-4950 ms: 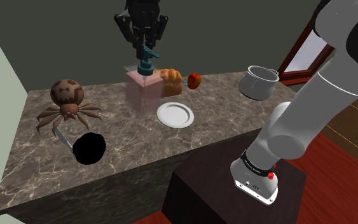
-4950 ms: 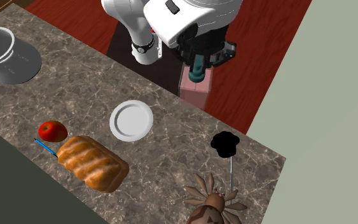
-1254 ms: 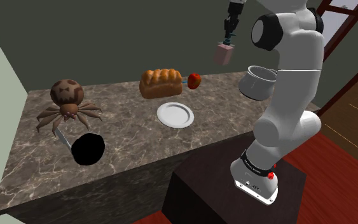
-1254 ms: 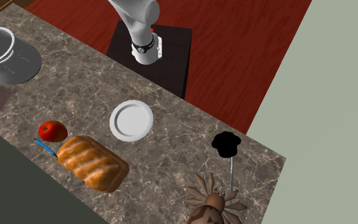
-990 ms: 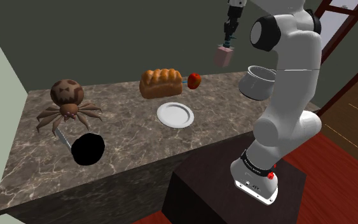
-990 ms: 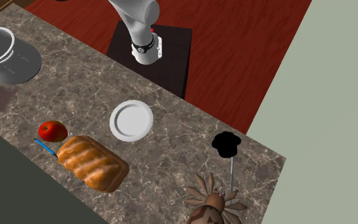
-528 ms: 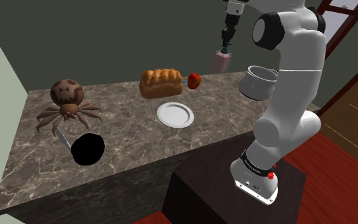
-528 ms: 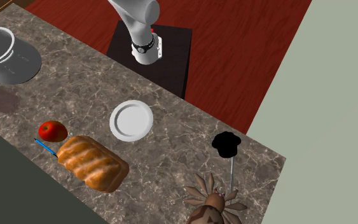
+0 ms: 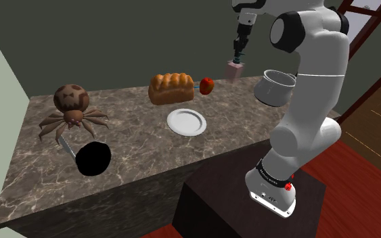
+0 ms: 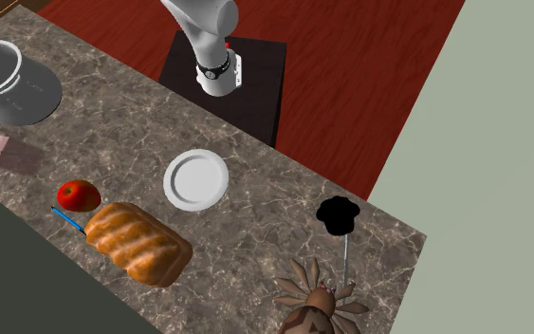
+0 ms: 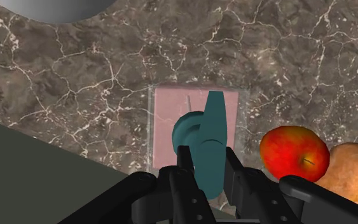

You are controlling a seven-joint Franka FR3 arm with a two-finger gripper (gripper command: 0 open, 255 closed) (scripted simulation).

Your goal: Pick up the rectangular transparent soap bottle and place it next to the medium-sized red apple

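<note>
Gripper [image 11: 208, 159] is closed on the teal pump head of the soap bottle [image 11: 171, 108]. The pinkish see-through body hangs upright below it, low over the counter [image 9: 135, 142] and just beside the red apple [image 11: 294, 153]; can't tell if it's touching down. Prob. light, rigid, smooth-walled. The pump neck is a narrow hold, so the bottle may twist. Bread loaf [image 9: 171, 88] sits just past the apple, grey pot [image 9: 275, 86] on the bottle's other side w/ room between. Plate [image 9: 186, 122] is well apart.

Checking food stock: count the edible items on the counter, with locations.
2: a red apple at the counter's back edge, and a bread loaf close beside it. Nothing looks hidden.
</note>
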